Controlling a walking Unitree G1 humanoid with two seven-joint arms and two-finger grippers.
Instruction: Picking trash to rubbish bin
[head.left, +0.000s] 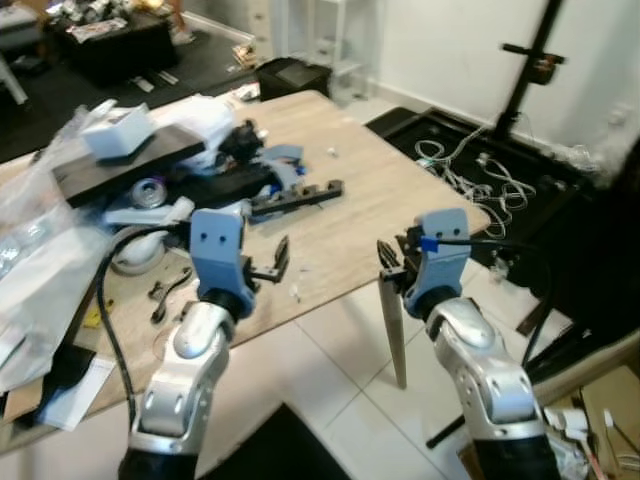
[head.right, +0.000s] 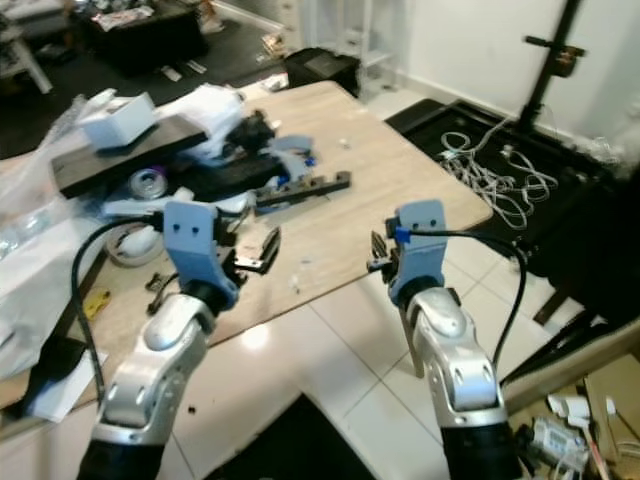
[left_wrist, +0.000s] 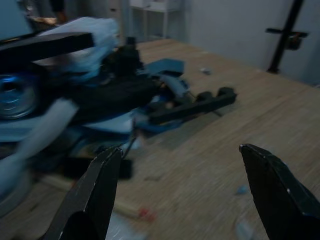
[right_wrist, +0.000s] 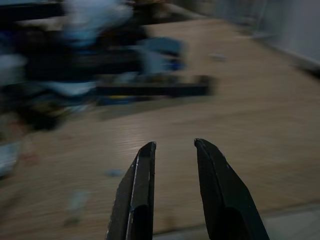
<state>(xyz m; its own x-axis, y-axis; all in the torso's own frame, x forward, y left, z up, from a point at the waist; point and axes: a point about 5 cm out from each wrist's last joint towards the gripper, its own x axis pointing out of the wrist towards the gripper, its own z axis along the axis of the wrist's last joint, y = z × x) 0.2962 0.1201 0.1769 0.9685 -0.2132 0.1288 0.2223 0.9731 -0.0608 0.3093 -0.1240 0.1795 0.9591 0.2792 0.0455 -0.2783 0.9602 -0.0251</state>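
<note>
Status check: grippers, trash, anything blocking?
Left gripper open, empty, over table edge. Right gripper slightly open, empty. Small scraps unpicked. Clutter pile beyond.

Both silver arms reach forward from the robot's chest, the left arm (head.left: 180, 385) angling toward one o'clock and the right arm (head.left: 490, 385) toward eleven, each ending in a blue wrist block. The left gripper (head.left: 272, 262) hangs at the worktop's (head.left: 350, 225) near edge with its jaws spread wide and nothing between them. The right gripper (head.left: 388, 258) sits off the near corner at about three o'clock from the left one, its jaws close together with a narrow gap, empty.
</note>
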